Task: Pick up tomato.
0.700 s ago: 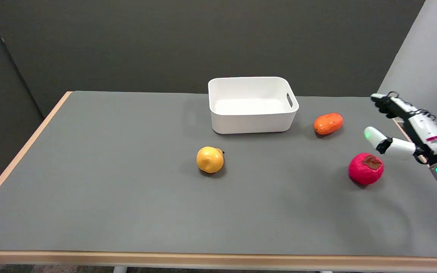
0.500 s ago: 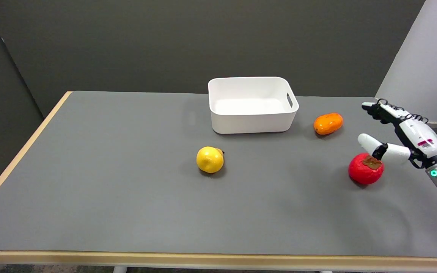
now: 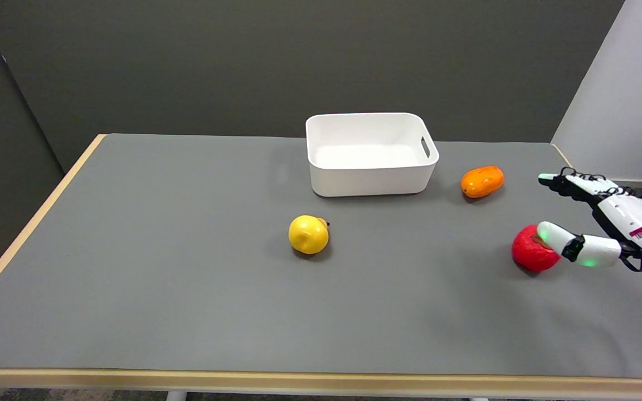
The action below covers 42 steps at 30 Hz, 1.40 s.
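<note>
The red tomato (image 3: 530,252) with a brown stem cap sits on the grey table at the right side. My right hand (image 3: 611,223) hovers low just to its right, fingers spread and holding nothing. Its thumb (image 3: 563,243) crosses in front of the tomato's right part and hides the stem cap. The other fingers (image 3: 569,182) point left, well behind the tomato. Whether the thumb touches the tomato cannot be told.
A white bin (image 3: 370,153) stands at the back middle. An orange fruit (image 3: 482,181) lies right of the bin, behind the tomato. A yellow fruit (image 3: 309,234) rests near the table's middle. The table's right edge (image 3: 559,151) runs close behind the hand.
My right hand has come down and forward toward the tomato; its thumb now overlaps the tomato's right side. The tomato and other fruits have stayed put.
</note>
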Each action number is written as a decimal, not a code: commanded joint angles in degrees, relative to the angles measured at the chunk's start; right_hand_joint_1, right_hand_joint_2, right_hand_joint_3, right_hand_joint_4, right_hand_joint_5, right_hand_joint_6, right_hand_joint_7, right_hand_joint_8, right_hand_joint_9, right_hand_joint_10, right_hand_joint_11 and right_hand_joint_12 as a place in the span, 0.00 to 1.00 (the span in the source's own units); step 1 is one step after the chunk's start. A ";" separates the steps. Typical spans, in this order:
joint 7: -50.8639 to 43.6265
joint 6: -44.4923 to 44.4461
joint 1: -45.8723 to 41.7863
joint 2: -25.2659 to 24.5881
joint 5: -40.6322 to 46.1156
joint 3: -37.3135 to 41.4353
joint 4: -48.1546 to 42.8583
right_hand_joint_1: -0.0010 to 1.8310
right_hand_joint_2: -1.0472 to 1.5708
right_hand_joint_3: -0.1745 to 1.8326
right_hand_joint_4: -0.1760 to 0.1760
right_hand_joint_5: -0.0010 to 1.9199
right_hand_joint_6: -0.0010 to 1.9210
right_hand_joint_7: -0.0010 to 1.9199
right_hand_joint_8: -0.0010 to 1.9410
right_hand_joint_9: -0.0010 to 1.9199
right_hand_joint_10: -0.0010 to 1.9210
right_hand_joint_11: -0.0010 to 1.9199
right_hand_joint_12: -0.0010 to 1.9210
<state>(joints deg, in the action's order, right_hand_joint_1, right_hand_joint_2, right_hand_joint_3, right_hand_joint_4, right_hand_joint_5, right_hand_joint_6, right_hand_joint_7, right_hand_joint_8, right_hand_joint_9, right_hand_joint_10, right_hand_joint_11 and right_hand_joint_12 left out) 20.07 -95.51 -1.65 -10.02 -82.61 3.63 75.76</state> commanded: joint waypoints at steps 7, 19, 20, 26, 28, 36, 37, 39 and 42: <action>-1.56 13.82 0.04 0.74 -6.10 4.92 -4.72 0.11 0.60 0.53 0.79 0.11 0.22 0.18 0.18 0.14 0.38 0.07 0.65; -1.56 19.28 0.04 0.11 -8.41 11.59 -7.85 0.11 0.60 0.53 0.79 0.11 0.22 0.17 0.17 0.13 0.37 0.06 0.64; -1.56 19.39 0.04 0.17 -8.21 11.45 -7.85 0.11 0.60 0.52 0.79 0.11 0.22 0.17 0.17 0.13 0.37 0.06 0.64; -1.16 21.65 -0.01 -0.61 -7.98 11.03 -8.97 0.11 0.60 0.52 0.79 0.11 0.22 0.17 0.17 0.13 0.37 0.06 0.64; -1.16 22.49 -0.04 -0.95 -7.98 10.92 -9.23 0.11 0.60 0.52 0.79 0.11 0.22 0.17 0.17 0.13 0.37 0.06 0.64; -1.16 24.37 -0.04 -2.98 -8.06 9.87 -10.01 0.11 0.60 0.52 0.78 0.11 0.22 0.17 0.17 0.13 0.37 0.06 0.64; -1.16 24.39 -0.04 -3.05 -8.01 9.75 -10.01 0.11 0.60 0.52 0.78 0.11 0.22 0.17 0.17 0.13 0.37 0.06 0.64; -1.10 24.39 -0.04 -3.08 -7.98 9.48 -9.95 0.11 0.60 0.52 0.78 0.11 0.22 0.17 0.17 0.13 0.37 0.06 0.64; -1.08 24.39 -0.04 -3.14 -7.59 9.05 -9.73 0.11 0.60 0.52 0.78 0.11 0.22 0.17 0.17 0.13 0.37 0.06 0.64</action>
<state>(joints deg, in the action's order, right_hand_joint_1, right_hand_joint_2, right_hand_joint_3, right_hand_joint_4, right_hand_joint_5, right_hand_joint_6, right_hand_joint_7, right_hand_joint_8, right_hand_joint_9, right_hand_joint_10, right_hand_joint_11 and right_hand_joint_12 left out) 18.82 -74.45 -1.63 -11.41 -90.14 13.09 67.26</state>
